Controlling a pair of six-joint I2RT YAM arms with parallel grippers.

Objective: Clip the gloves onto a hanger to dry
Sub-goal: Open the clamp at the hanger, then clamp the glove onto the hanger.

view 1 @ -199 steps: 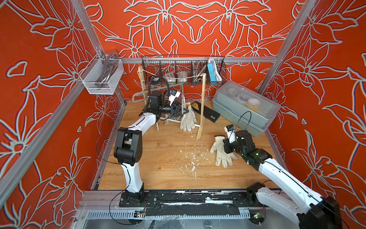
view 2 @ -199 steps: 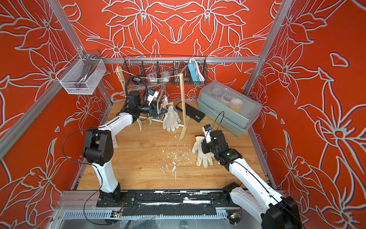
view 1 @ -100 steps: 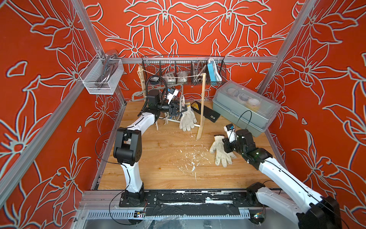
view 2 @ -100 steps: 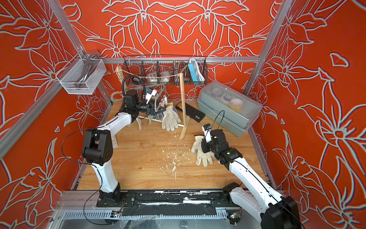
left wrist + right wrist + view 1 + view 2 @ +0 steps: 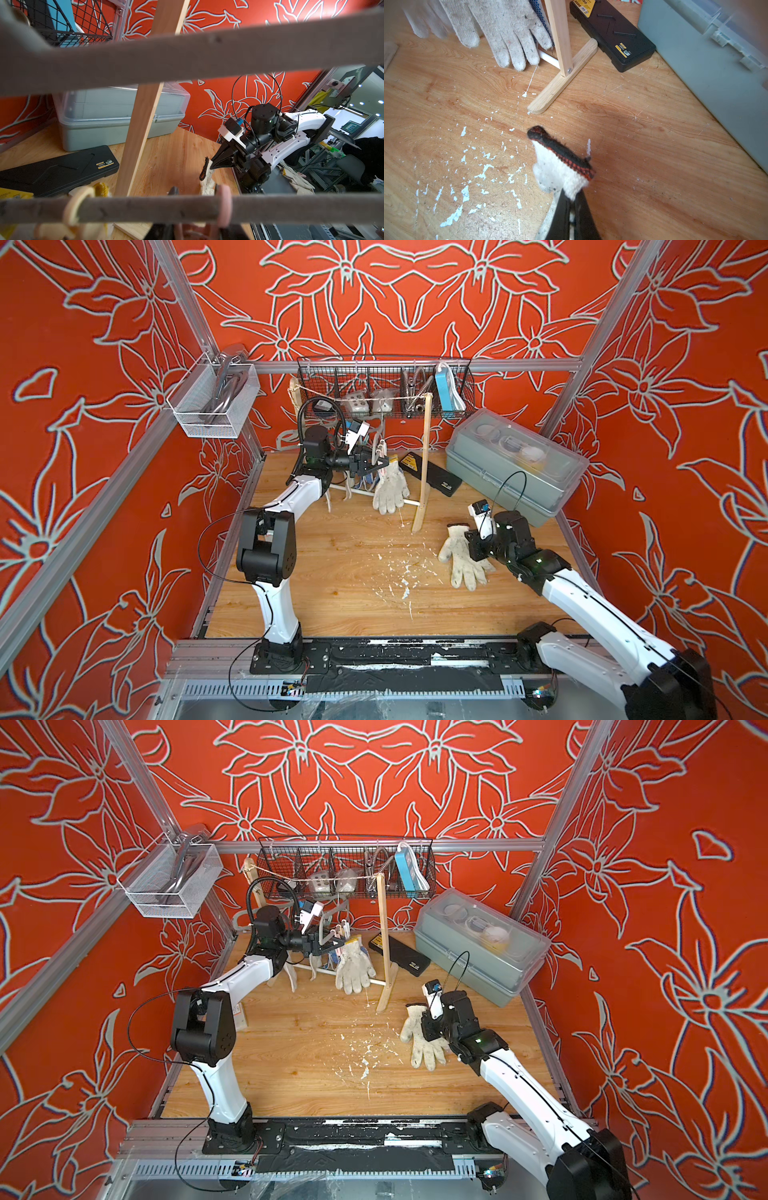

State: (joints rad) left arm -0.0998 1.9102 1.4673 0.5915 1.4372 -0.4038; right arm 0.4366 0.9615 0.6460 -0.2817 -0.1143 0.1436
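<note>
Right pincer (image 5: 571,197) clamps the glove (image 5: 464,563) by its cuff; left pincer (image 5: 385,464): closure unclear.

No lettering is legible; the yellow labels (image 5: 620,48) on the black case (image 5: 612,31) are too small to read.

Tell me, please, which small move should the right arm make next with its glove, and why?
Probably carry the glove back and left, toward the hanger. The right gripper is shut on its cuff, the glove hangs down from it, and the hanger, where the left gripper is, hangs higher at the back.
</note>
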